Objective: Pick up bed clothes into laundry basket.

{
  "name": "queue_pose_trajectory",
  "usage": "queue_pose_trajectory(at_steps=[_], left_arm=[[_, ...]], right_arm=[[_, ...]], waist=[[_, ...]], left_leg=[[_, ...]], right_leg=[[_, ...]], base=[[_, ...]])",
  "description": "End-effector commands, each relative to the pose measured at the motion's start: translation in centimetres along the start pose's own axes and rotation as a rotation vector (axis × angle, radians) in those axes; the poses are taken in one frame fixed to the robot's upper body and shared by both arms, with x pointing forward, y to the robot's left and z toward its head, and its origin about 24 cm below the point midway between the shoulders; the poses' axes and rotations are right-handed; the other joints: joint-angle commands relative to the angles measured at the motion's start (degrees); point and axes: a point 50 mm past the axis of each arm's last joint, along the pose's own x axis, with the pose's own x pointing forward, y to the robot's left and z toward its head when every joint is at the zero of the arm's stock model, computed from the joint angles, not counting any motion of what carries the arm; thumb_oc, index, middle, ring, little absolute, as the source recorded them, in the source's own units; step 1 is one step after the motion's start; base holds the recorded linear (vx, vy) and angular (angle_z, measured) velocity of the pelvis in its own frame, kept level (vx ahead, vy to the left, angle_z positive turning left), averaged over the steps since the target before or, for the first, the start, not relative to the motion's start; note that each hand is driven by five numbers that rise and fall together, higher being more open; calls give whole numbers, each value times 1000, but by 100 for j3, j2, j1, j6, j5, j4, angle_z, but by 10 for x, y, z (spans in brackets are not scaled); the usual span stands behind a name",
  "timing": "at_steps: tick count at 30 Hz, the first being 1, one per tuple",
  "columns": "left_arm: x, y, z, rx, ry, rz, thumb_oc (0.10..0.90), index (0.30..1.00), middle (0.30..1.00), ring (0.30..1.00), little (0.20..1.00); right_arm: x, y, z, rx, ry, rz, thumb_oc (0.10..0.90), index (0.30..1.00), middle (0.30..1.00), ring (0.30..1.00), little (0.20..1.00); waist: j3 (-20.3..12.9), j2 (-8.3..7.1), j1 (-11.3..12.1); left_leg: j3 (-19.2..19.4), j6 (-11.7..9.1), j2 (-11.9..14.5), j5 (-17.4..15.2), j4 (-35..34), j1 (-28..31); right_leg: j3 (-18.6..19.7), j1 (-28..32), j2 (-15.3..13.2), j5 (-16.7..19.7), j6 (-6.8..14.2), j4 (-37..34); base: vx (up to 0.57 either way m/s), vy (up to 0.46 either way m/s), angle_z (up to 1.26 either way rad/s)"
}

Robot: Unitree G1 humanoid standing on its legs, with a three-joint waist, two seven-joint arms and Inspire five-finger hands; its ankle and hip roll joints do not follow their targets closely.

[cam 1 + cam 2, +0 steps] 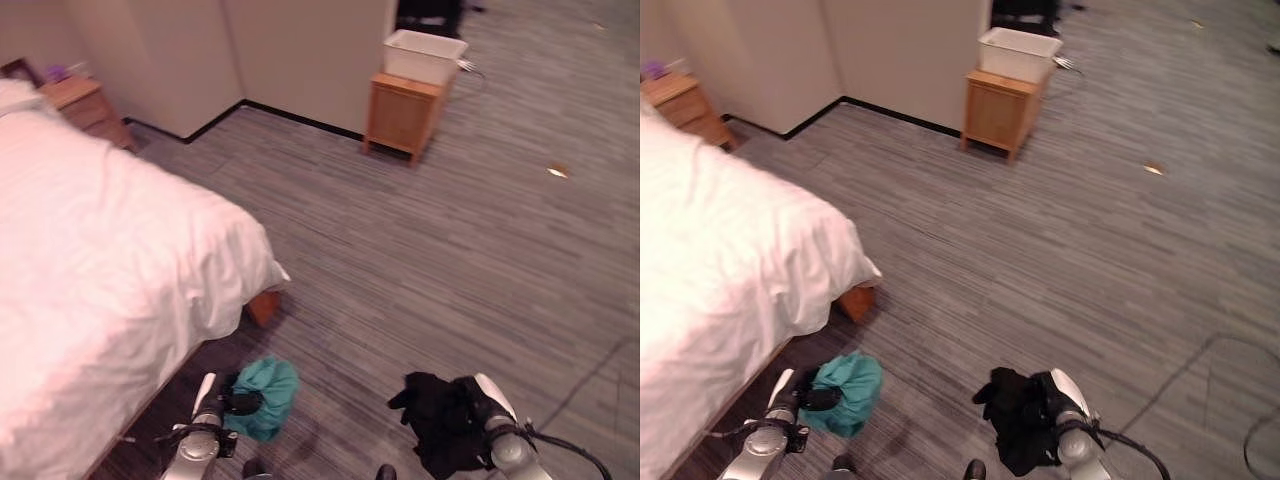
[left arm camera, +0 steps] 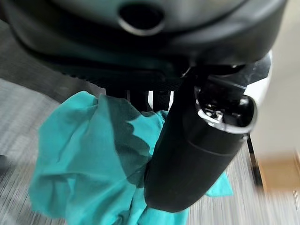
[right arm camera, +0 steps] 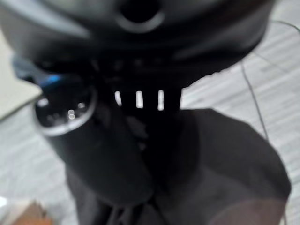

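A teal garment (image 1: 265, 397) is gripped by the left hand (image 1: 238, 400), a black garment (image 1: 437, 420) by the right hand (image 1: 478, 405); the far white basket (image 1: 424, 55) is yet to be reached.

A wide bed with a white rumpled duvet (image 1: 100, 270) is the landmark. Just off its foot, the left hand (image 1: 232, 400) grips a crumpled teal cloth (image 1: 268, 395); further from the bed, the right hand (image 1: 478, 405) grips a bunched black garment (image 1: 435, 420). Far beyond the bed, a white rectangular plastic basket (image 1: 424, 55) sits atop a small wooden cabinet (image 1: 402, 115).

No legible text or labels.
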Motion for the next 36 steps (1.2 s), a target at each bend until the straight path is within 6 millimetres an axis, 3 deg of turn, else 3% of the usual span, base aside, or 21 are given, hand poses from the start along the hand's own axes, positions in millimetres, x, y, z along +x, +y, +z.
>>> queue_pose_trajectory(at_steps=[1, 2, 4, 15, 16, 17, 18, 20, 24, 26, 27, 28, 31, 33, 35, 36], left_arm=[[11, 21, 45, -52, -202, 90, 400, 300, 300, 300, 300], [11, 20, 45, -53, -202, 90, 400, 300, 300, 300, 300], [12, 23, 31, -116, -129, 102, 400, 300, 300, 300, 300], [10, 10, 29, -174, -122, 41, 400, 300, 300, 300, 300], [-4, 19, -63, -198, 335, 96, 400, 300, 300, 300, 300], [7, 26, -45, -151, 271, 91, 400, 300, 300, 300, 300], [7, 26, -45, -150, 271, 91, 400, 300, 300, 300, 300], [18, 36, -23, -99, 189, 99, 400, 300, 300, 300, 300], [36, 69, 50, -82, -85, 192, 400, 300, 300, 300, 300], [34, 83, 89, -119, -259, 236, 400, 300, 300, 300, 300], [27, 96, 117, -124, -397, 267, 400, 300, 300, 300, 300], [26, 96, 117, -124, -396, 267, 400, 300, 300, 300, 300], [11, 113, 149, -93, -560, 304, 400, 300, 300, 300, 300], [5, 116, 159, -85, -614, 314, 400, 300, 300, 300, 300], [-3, 118, 175, -97, -691, 313, 400, 300, 300, 300, 300], [-5, 117, 179, -103, -710, 315, 400, 300, 300, 300, 300]], right_arm=[[13, -39, 37, 16, -167, -152, 400, 300, 300, 300, 300], [13, -39, 37, 15, -167, -153, 400, 300, 300, 300, 300], [10, -32, 30, 68, -143, -132, 400, 300, 300, 300, 300], [3, -10, 19, 217, -107, -90, 400, 300, 300, 300, 300], [-3, 73, -13, 583, 235, 165, 400, 300, 300, 300, 300], [1, 68, -6, 566, 200, 153, 400, 300, 300, 300, 300], [1, 68, -6, 566, 200, 153, 400, 300, 300, 300, 300], [7, 55, 3, 541, 150, 123, 400, 300, 300, 300, 300], [24, -4, 57, 480, -133, -30, 400, 300, 300, 300, 300], [22, -39, 86, 421, -296, -121, 400, 300, 300, 300, 300], [17, -63, 103, 352, -395, -181, 400, 300, 300, 300, 300], [17, -63, 103, 351, -395, -181, 400, 300, 300, 300, 300], [7, -88, 121, 309, -503, -251, 400, 300, 300, 300, 300], [3, -98, 126, 284, -536, -286, 400, 300, 300, 300, 300], [-3, -110, 137, 256, -593, -323, 400, 300, 300, 300, 300], [-4, -113, 141, 249, -608, -332, 400, 300, 300, 300, 300]], waist=[[-136, -23, 305], [-128, -17, 312], [-246, 20, 107], [-366, 10, -133], [-151, -167, -103], [-155, -186, -202], [-137, -183, -203], [-191, -241, -246], [-332, -342, -262], [-388, -348, -225], [-468, -353, -186], [-466, -352, -186], [-551, -360, -145], [-574, -376, -127], [-464, -329, -141], [-327, -324, -175]], left_leg=[[-589, 232, -117, 46, 289, -351], [-578, 229, -110, 61, 258, -325], [-381, 245, -72, 106, 57, -73], [-182, 372, -176, -32, 46, 244], [-202, 295, 73, -20, 46, 76], [-237, 414, -109, 6, 46, 110], [-238, 410, -101, -12, 46, 137], [-239, 462, -245, -52, 46, 185], [-193, 472, -330, -136, 46, 222], [-120, 485, -320, -186, 46, 277], [-83, 496, -326, -237, 46, 323], [-81, 497, -326, -241, 46, 329], [-72, 534, -383, -329, 46, 383], [-77, 575, -425, -379, 46, 408], [-70, 683, -483, -464, 61, 476], [-55, 728, -527, -475, 79, 516]], right_leg=[[229, 250, -223, -504, 588, 56], [238, 256, -218, -505, 585, 56], [344, 300, -165, -545, 559, 56], [512, 389, -322, -389, 638, 67], [500, -621, -840, 5, 719, 1181], [535, -692, -290, -280, 640, 1214], [531, -670, -283, -303, 637, 1226], [533, -534, -68, -417, 487, 1015], [809, -325, -104, -184, 526, 470], [806, -219, -178, -43, 577, 244], [784, -152, -259, 10, 618, 126], [786, -148, -259, 7, 620, 127], [778, -86, -352, 17, 687, 59], [783, -66, -421, 16, 749, 80], [845, -400, -526, 133, 896, 943], [919, -762, -593, 499, 1049, 1572]], base=[[120, 51, -125], [93, 57, -88], [99, 44, -22], [31, 45, -9], [56, 199, -5], [57, 182, -4], [99, 236, -3], [104, 81, -4], [91, 5, -3], [118, -8, -14], [117, 16, -22], [117, 31, -16], [88, 51, -1], [70, 64, -4], [25, 93, -10], [-15, 57, -12]])
